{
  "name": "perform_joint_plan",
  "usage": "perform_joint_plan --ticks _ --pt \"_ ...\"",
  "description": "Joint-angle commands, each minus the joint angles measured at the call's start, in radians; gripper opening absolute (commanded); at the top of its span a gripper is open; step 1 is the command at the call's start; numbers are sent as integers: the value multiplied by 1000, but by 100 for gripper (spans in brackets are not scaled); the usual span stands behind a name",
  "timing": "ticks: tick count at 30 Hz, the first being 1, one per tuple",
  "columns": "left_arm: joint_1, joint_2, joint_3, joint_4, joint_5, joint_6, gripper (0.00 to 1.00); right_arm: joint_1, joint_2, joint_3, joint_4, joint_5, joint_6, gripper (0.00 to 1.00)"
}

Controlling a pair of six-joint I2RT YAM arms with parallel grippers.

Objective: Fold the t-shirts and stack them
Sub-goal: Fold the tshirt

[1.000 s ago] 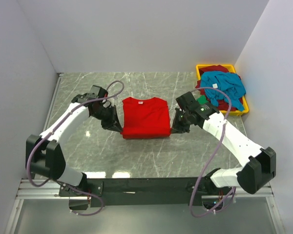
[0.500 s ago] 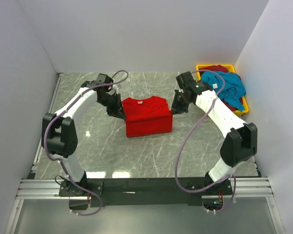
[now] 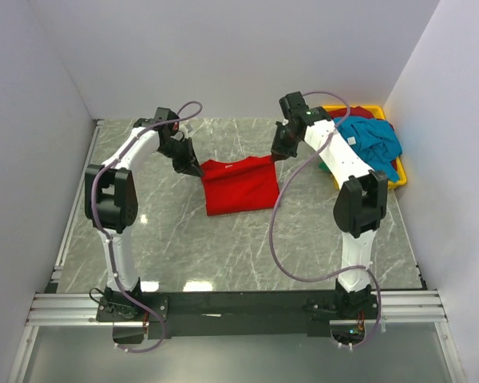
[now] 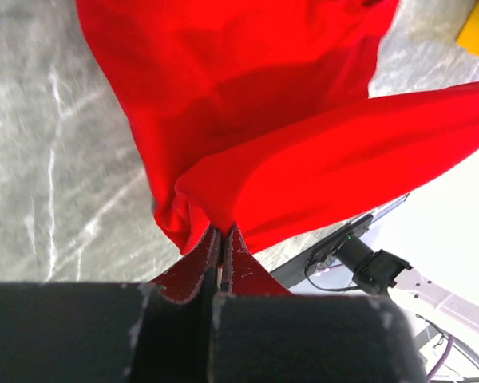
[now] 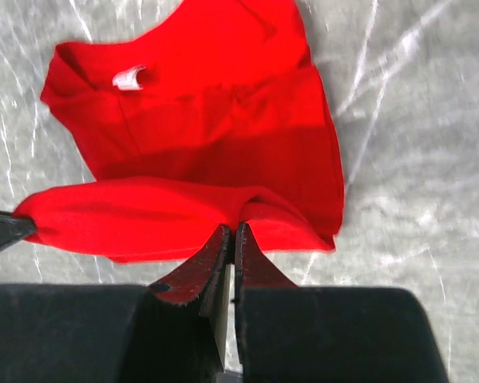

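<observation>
The bright red t-shirt lies in the middle of the marble table, its near part raised and drawn toward the back. My left gripper is shut on its left corner, and the left wrist view shows the fingertips pinching bunched red cloth. My right gripper is shut on the right corner. In the right wrist view the closed gripper holds a red fold stretched above the lower layer, whose white neck tag shows. A teal-blue t-shirt and a dark maroon one lie in the bin.
The yellow bin stands at the back right corner, close behind the right arm. White walls close in the table at the back and on both sides. Both arms reach far out over the table, their cables looping above the marble.
Both grippers have moved from the shirt's near corners toward the back of the table, carrying the red cloth's near edge up and over the rest of the shirt.
</observation>
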Motion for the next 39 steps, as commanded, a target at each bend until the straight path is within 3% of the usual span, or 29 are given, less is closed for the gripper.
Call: perform_joint_plan --ticks 1,22,23,24,25,26,27,28,30,34,39 --pt "24 50 63 -18 4 15 1 -37 57 104 -28 38 -33 0" --pt "80 237 180 114 -3 -44 1 -83 322 303 20 -36 -71 0" --pt "83 240 187 122 -14 -55 7 -83 328 311 23 -42 -73 0" --pt "84 246 204 131 -19 -61 16 -82 331 314 28 -45 -74 11" --pt "92 249 215 135 -22 -69 31 -83 331 320 31 -48 -76 19" --pt "95 246 223 139 -28 -81 37 -83 325 323 32 -54 -80 26" --pt "100 242 233 152 -49 -89 43 -82 319 320 46 -57 -83 42" --pt "101 227 232 160 -63 -95 55 -83 311 314 55 -59 -85 48" --pt "106 204 207 178 -89 -104 63 -83 273 282 87 -62 -93 59" --pt "106 115 96 261 -71 -109 72 -80 193 188 149 -71 -105 63" --pt "97 30 -96 352 -19 -106 73 -49 91 24 213 -82 -119 63"
